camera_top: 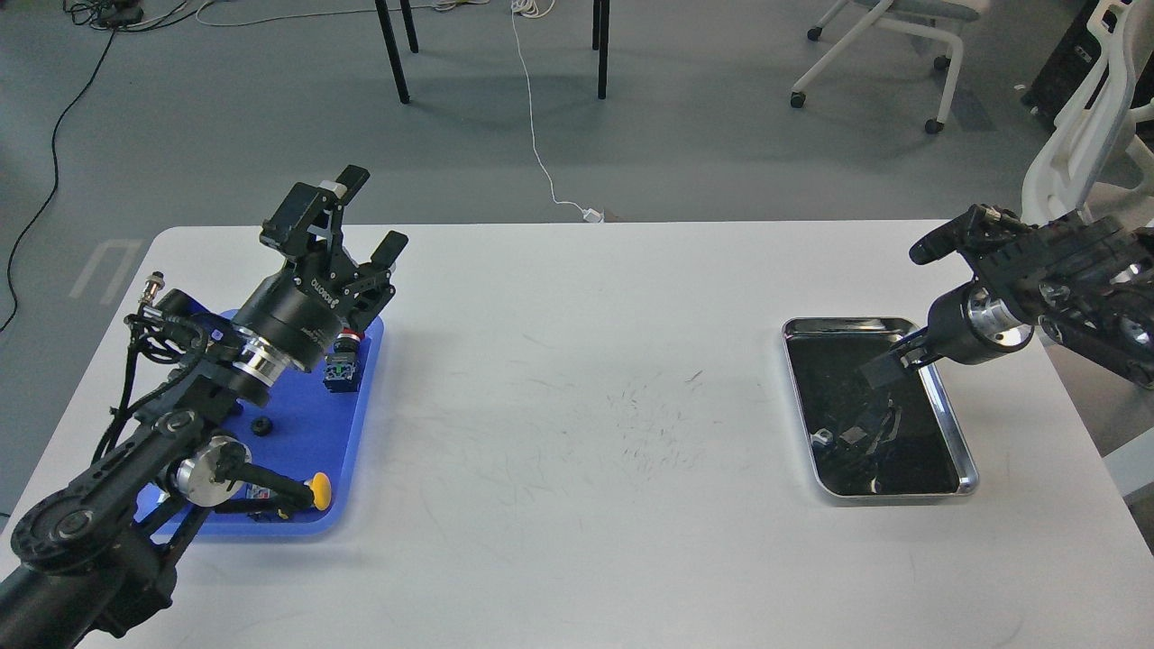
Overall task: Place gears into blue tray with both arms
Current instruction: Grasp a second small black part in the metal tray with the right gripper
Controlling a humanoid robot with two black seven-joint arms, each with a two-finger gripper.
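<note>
The blue tray (311,424) lies at the table's left side, partly covered by my left arm. One small black gear (261,425) rests on its floor. Above the tray's far edge, my left gripper (371,212) is raised with its fingers spread open and nothing between them. My right gripper (885,368) points down and to the left over the far half of the steel tray (957,437). It is dark and seen edge-on, so its fingers cannot be told apart.
Push-button switches sit in the blue tray: a red-capped one (348,339) at the back and a yellow-capped one (317,489) at the front. The steel tray's black inside mirrors my right arm. Office chairs and cables lie beyond the table.
</note>
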